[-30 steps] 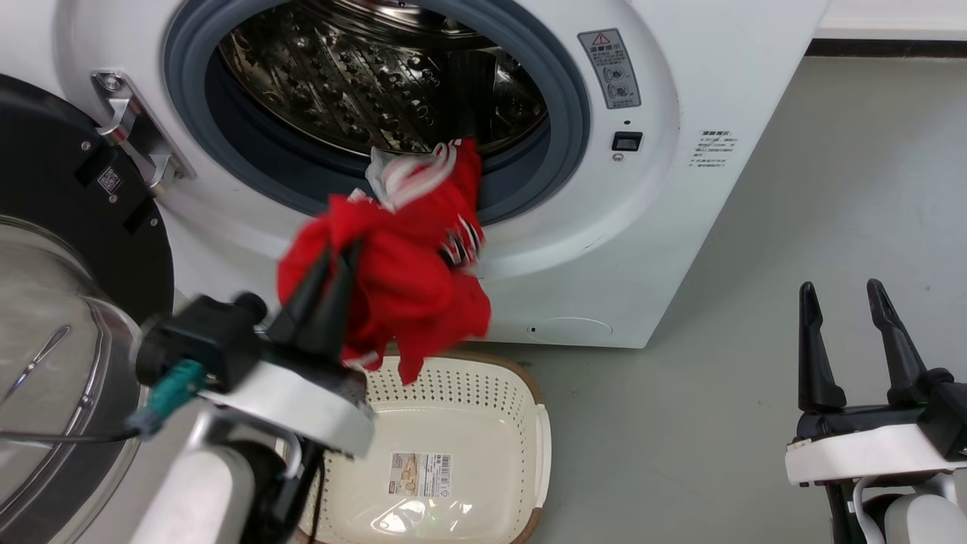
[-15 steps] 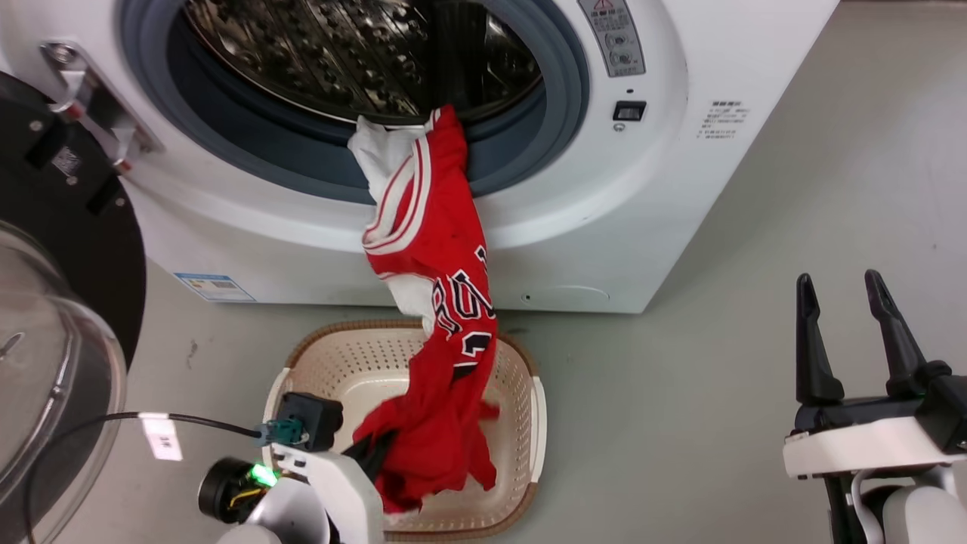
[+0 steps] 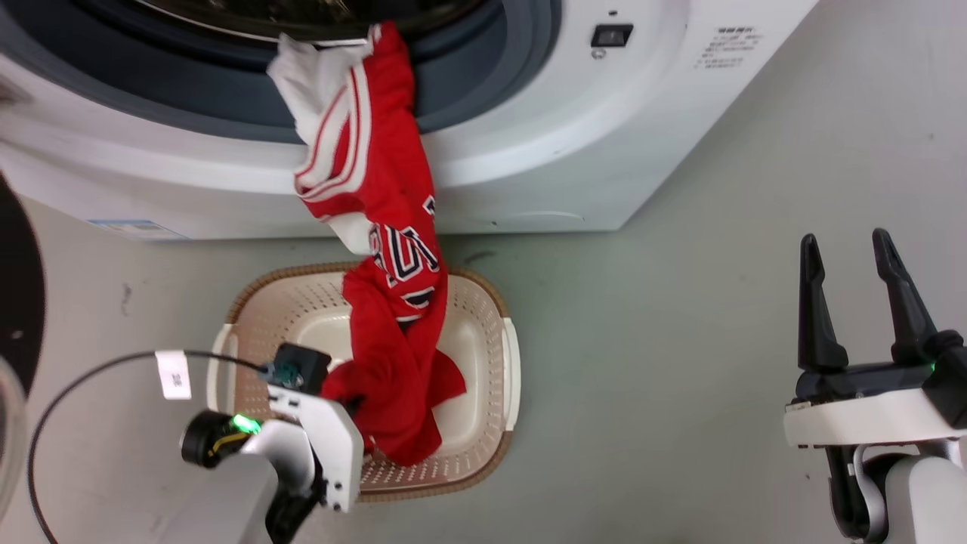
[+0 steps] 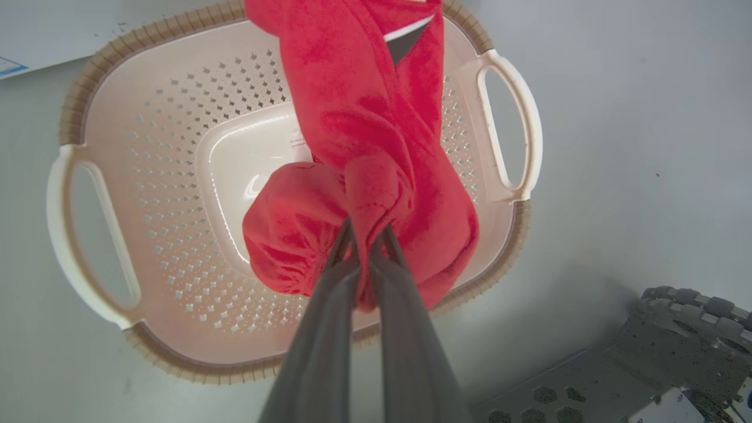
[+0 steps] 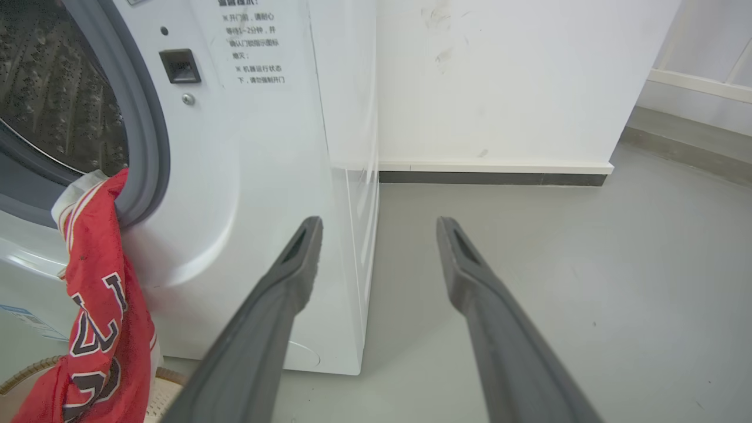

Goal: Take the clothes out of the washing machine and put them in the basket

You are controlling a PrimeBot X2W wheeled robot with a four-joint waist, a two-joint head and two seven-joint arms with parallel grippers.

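While the left end effector (image 4: pixel 364 229) clamps the red jersey (image 3: pixel 393 302) by its bunched end low in the basket (image 3: pixel 487 332), the striped end drapes out of the washing machine (image 3: pixel 529 151). Idle right end effector (image 3: pixel 844 238), fingers apart. Transfer half done; next move likely is the release, with the remainder still hanging from the machine.

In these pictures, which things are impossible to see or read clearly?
Head view: the washing machine drum is cut off by the top edge; whether more laundry remains inside is unknown.
Head view: folds of the clothes hide part of the lettering.
Left wrist view: cloth hides the inner faces of the left gripper tips.
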